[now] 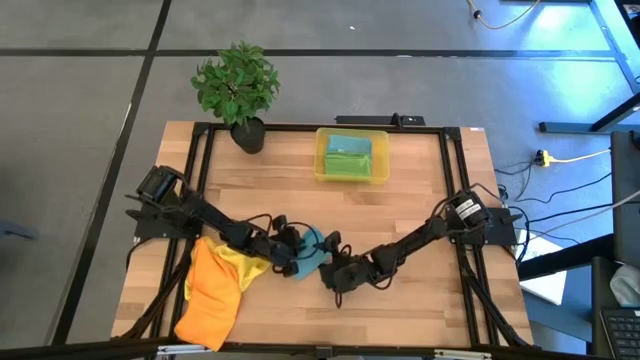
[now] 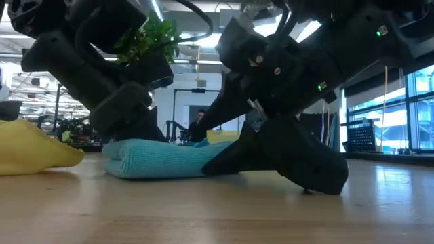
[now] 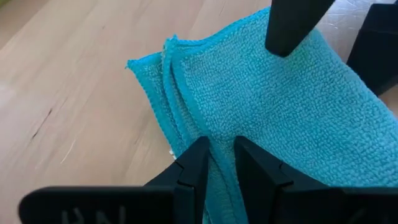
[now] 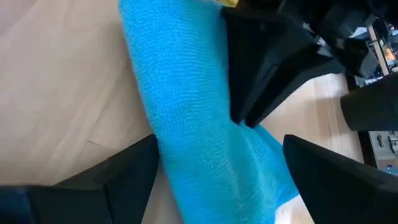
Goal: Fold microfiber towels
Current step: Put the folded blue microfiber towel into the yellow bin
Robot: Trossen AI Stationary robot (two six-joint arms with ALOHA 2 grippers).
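My left claw [image 3: 221,155] closes on the teal towel [image 3: 273,106] near the desk's middle, my right claw [image 4: 217,168] released; a pull may unfold it

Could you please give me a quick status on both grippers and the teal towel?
Left gripper closing on folded teal towel. Right gripper open, straddling it. Orange and yellow towels piled beside it.
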